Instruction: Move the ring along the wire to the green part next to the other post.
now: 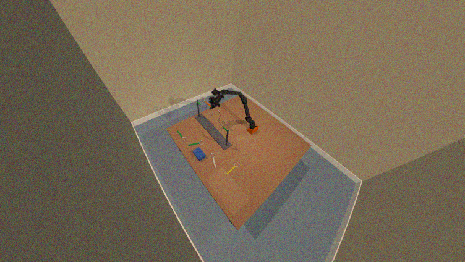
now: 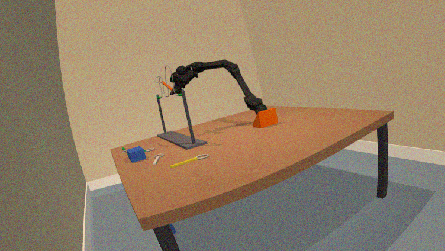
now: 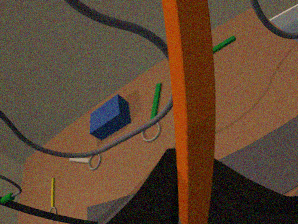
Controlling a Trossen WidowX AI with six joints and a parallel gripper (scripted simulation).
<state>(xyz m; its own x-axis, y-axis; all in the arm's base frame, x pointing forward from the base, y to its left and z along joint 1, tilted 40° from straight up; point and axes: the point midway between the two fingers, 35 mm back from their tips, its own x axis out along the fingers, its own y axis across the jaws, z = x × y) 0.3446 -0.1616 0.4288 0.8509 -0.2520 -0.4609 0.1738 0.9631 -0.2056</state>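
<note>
My gripper (image 1: 211, 106) (image 2: 173, 90) (image 3: 180, 155) is shut on the orange handle (image 1: 207, 104) (image 2: 166, 85) (image 3: 192, 100), which slants up from the fingers to the ring in the exterior view. The ring is a small thin outline at the handle's far end, high above the far post (image 1: 198, 110) (image 2: 161, 116). The thin grey wire (image 2: 164, 73) (image 3: 80, 156) bends in tall loops between the posts. Green parts sit by the far post (image 1: 199, 102) (image 2: 159, 97) and the near post (image 1: 227, 138) (image 2: 189, 119). Whether the ring touches the wire is too small to tell.
The posts stand on a dark base plate (image 1: 213, 131) (image 2: 177, 139). Beyond it lie a blue block (image 1: 198, 154) (image 2: 136, 154) (image 3: 110, 117), two green-handled rings, a white-handled ring (image 1: 214, 162) (image 2: 156, 160) and a yellow-handled ring (image 1: 231, 169) (image 2: 183, 162).
</note>
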